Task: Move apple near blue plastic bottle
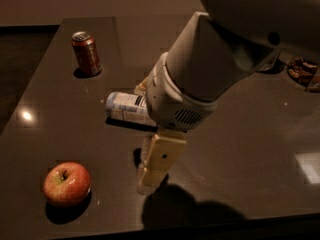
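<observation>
The red apple [66,184] with yellow-green patches sits upright on the dark table [60,119] at the front left. The blue plastic bottle [126,107] lies on its side mid-table; only its pale blue-and-white label end shows, and the rest is hidden behind my arm. My gripper [154,168] hangs cream-coloured from the big grey wrist, well above the table just in front of the bottle. It is to the right of the apple and apart from it, and it holds nothing that I can see.
A red-brown soda can [86,53] stands upright at the back left. A dark crinkled packet [301,70] lies at the far right edge. The table's front edge runs close below the apple and the arm's shadow.
</observation>
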